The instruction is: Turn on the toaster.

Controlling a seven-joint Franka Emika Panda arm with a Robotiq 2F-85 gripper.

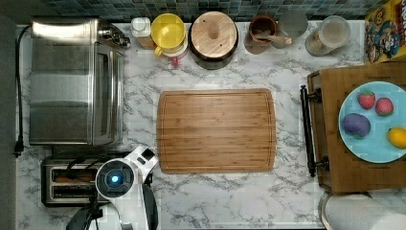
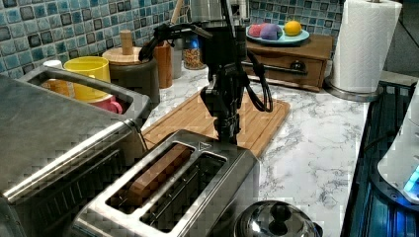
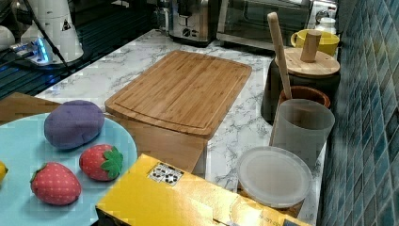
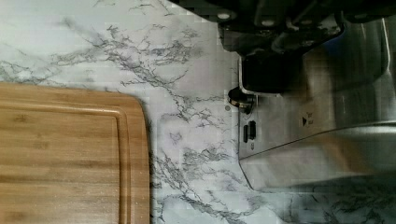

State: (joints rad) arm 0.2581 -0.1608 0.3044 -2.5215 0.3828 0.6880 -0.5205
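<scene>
Your toaster [image 1: 72, 187] sits in the lower left of the top view, on the marble counter [image 1: 143, 96] just below the big toaster oven [image 1: 72, 81]; in the left view it fills the lower middle [image 2: 188, 192], two slots up, a brown slice [image 2: 158, 170] in the slot on the left view's left; in the right view it is small at the top centre [image 3: 192, 21], next to the oven [image 3: 263, 19]. The gripper [image 2: 228, 133] hangs at the toaster's far end in the left view, pointing down, tip right at the top edge of the steel body; in the wrist view [image 4: 261, 70] the dark fingers sit over the toaster's end face [image 4: 303, 126], above the lever slot; I cannot tell whether they are open or closed, or whether they touch the lever. In the top view the arm's white wrist [image 1: 119, 179] covers the toaster's right end. The cutting board [image 1: 216, 130] lies mid-frame in the top view, near the toaster but apart; jars and a yellow mug [image 1: 168, 31] line the tiled wall; the fruit plate [image 1: 373, 122] sits on a wooden box at the right edge.
</scene>
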